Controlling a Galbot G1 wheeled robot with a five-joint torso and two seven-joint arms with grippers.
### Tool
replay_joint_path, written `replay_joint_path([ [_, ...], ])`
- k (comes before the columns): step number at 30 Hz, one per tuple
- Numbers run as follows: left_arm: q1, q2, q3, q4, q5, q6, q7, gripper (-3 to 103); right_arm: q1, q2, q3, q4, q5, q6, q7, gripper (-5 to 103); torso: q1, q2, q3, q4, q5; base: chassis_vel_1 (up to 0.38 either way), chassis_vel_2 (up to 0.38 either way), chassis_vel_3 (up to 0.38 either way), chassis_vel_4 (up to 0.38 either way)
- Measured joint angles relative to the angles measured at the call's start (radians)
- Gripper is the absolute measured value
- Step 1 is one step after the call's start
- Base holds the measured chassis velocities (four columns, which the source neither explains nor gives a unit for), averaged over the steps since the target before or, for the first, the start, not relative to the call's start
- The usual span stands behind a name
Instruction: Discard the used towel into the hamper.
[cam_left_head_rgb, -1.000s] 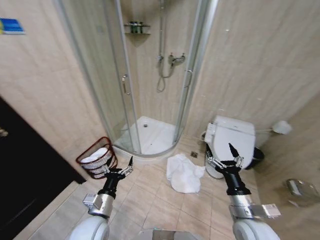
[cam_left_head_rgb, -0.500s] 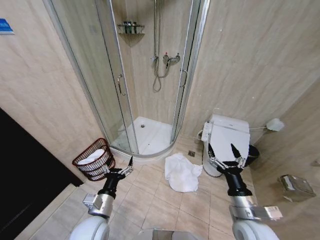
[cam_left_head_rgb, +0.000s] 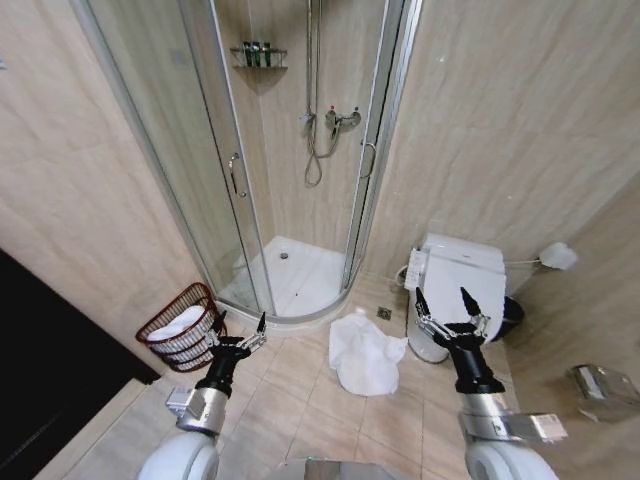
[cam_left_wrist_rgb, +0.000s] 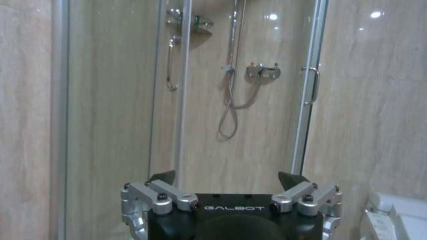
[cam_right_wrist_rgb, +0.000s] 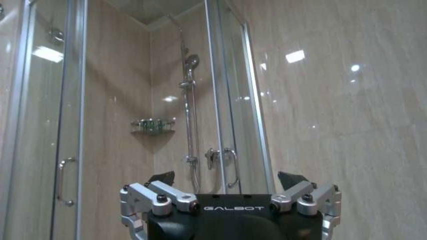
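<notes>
The head camera looked down and forward from above both arms, taking in the tiled floor and the shower cabin (cam_left_head_rgb: 300, 190) at some distance. The left wrist camera sat low behind its open gripper (cam_left_wrist_rgb: 230, 180), facing level toward the shower cabin's mixer tap (cam_left_wrist_rgb: 261, 71) at closer range. The right wrist camera, behind its own open gripper (cam_right_wrist_rgb: 230, 180), tilted upward at the shower cabin, which all three views shared.

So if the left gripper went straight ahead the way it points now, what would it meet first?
Probably the glass shower enclosure: the left gripper, open, faces its door frame with the shower hose behind. Depth is unclear, and nothing nearer shows in that line.
</notes>
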Motion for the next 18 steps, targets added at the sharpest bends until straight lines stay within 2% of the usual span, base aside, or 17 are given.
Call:
replay_joint_path([
  [9,0.000,0.000,0.000,0.000,0.000,0.000,0.000,100,0.004,-0.002,0.000,-0.006,-0.001,0.025,0.007,100,0.000,0.000,0.000,0.0001,0.0000,-0.104,0.115,0.111,-0.110],
  [18,0.000,0.000,0.000,0.000,0.000,0.000,0.000,100,0.012,-0.006,0.001,-0.006,-0.007,0.029,0.009,100,-0.001,0.000,0.000,0.0001,0.0001,-0.022,0.010,0.019,-0.021],
])
